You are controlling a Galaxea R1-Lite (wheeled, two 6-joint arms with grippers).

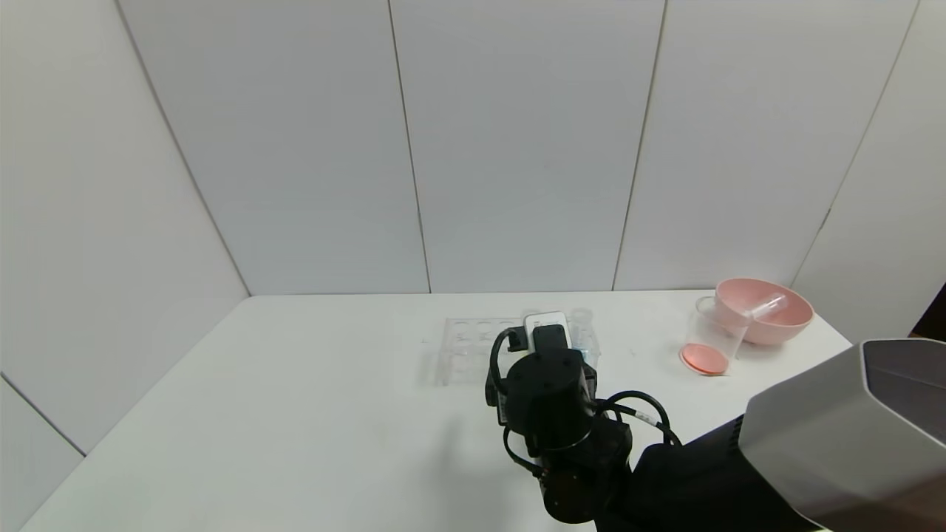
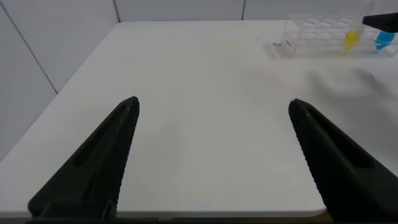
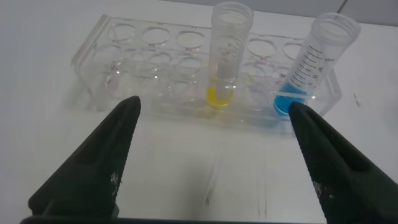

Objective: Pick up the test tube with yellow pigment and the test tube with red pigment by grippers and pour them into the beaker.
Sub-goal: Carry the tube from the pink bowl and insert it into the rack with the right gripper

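The test tube with yellow pigment (image 3: 227, 59) stands upright in a clear rack (image 3: 143, 62), with yellow liquid at its base. My right gripper (image 3: 212, 106) is open just in front of it, one finger on either side of its line, touching nothing. In the head view this right gripper (image 1: 548, 332) hangs over the rack (image 1: 465, 347). The beaker (image 1: 713, 336) at the right holds red liquid at its bottom. No tube with red liquid shows; a clear tube (image 1: 767, 303) lies tilted in the pink bowl (image 1: 772, 325). My left gripper (image 2: 212, 104) is open over bare table.
A tube with blue liquid (image 3: 314, 65) stands in the rack beside the yellow one. The pink bowl sits behind the beaker near the table's far right corner. White wall panels close the back and sides. The rack (image 2: 323, 34) also shows far off in the left wrist view.
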